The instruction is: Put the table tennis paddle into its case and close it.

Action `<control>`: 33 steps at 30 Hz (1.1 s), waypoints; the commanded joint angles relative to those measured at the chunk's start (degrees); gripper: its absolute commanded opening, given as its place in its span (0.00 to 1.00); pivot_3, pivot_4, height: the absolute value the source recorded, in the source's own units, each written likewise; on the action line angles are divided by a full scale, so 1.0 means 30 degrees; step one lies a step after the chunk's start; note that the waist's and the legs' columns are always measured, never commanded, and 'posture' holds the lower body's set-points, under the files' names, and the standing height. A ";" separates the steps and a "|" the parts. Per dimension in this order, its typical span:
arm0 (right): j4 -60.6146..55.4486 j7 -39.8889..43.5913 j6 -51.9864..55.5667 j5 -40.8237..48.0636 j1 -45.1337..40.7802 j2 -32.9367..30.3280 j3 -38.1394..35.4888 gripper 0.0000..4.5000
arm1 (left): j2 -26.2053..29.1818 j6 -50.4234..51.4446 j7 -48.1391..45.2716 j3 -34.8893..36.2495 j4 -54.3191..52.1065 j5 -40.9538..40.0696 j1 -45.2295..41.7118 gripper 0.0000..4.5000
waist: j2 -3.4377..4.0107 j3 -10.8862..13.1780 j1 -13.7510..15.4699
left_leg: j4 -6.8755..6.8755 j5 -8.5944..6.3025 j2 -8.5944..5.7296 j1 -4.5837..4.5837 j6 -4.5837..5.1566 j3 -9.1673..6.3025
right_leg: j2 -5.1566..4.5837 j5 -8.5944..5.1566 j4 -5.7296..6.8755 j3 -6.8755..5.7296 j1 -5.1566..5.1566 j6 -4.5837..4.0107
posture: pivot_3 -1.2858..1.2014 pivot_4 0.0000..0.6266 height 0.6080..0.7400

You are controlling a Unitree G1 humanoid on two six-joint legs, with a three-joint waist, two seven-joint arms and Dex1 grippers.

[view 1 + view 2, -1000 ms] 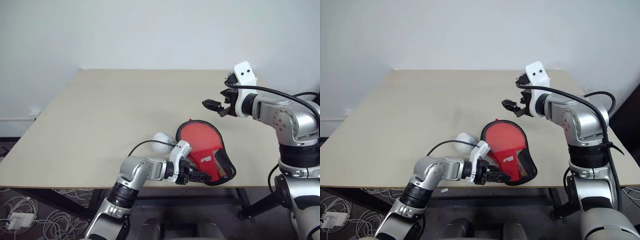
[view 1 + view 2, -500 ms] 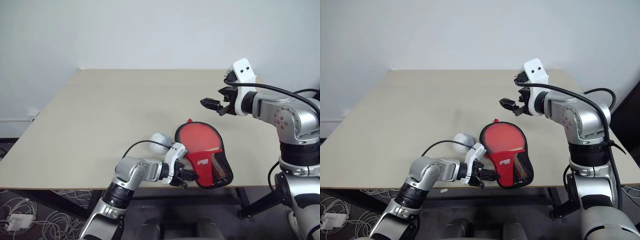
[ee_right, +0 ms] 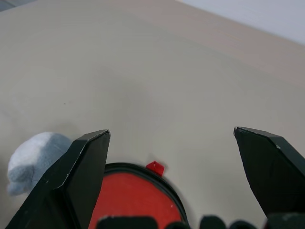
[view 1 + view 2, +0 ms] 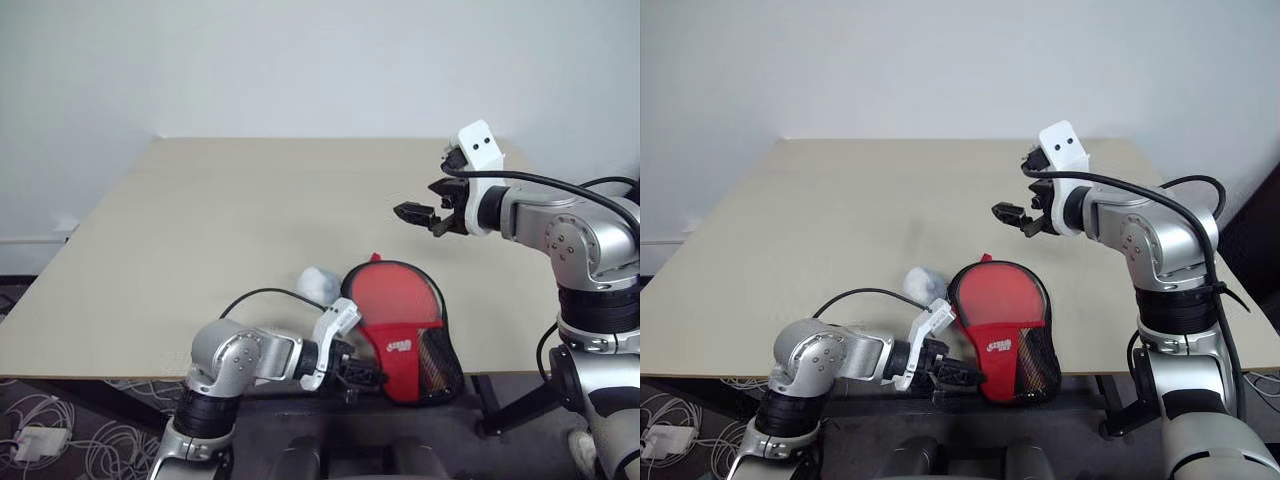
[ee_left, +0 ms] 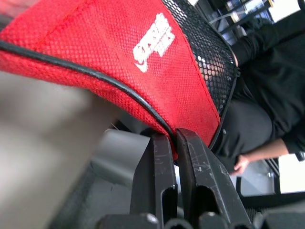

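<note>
Two grippers, one case [image 4: 405,325] at table's [image 4: 200,240] near edge.
Left gripper [image 4: 362,375] clamped on case's black-trimmed narrow end, overhanging the edge; right gripper [image 4: 412,214] wide open above the table, beyond the case. Soft grey lump [image 4: 318,283] just beside case.

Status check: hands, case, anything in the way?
Left hand shut on the case edge, at the table front. Right hand open, hovering above the table. Grey-white soft object beside the case.
</note>
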 commanded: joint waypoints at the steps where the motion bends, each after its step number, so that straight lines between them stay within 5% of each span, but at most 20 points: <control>1: -0.0371 0.0191 -0.0246 0.0193 -0.0506 0.0068 0.0040 1.00 | 0.0927 0.0145 0.0067 0.0059 -0.1451 -0.1478 0.0573 0.01 | 0.0005 0.0003 -0.0005 | -0.0003 -0.0001 0.0006 0.0001 -0.0002 0.0006 | 0.0002 -0.0001 0.0000 0.0004 -0.0006 -0.0002 | 0.52 0.00 0.96; 28: -0.0079 0.0178 -0.0456 -0.0023 -0.0789 0.0414 0.0439 1.00 | 0.2272 -0.1711 0.0075 -0.0442 -0.1033 -0.1877 0.0281 0.01 | 0.0005 0.0006 0.0004 | -0.0018 0.0003 0.0005 -0.0008 -0.0008 0.0032 | -0.0005 -0.0002 -0.0014 0.0015 -0.0036 -0.0009 | 0.52 0.00 0.96; 33: -0.0020 0.0139 -0.0493 -0.0038 -0.0744 0.0457 0.0442 1.00 | 0.2853 -0.1220 -0.0392 -0.0257 -0.1139 -0.2436 0.0057 0.31 | 0.0004 0.0007 0.0003 | -0.0018 0.0002 0.0006 -0.0009 -0.0008 0.0033 | -0.0004 -0.0004 -0.0015 0.0015 -0.0041 -0.0008 | 0.52 0.00 0.96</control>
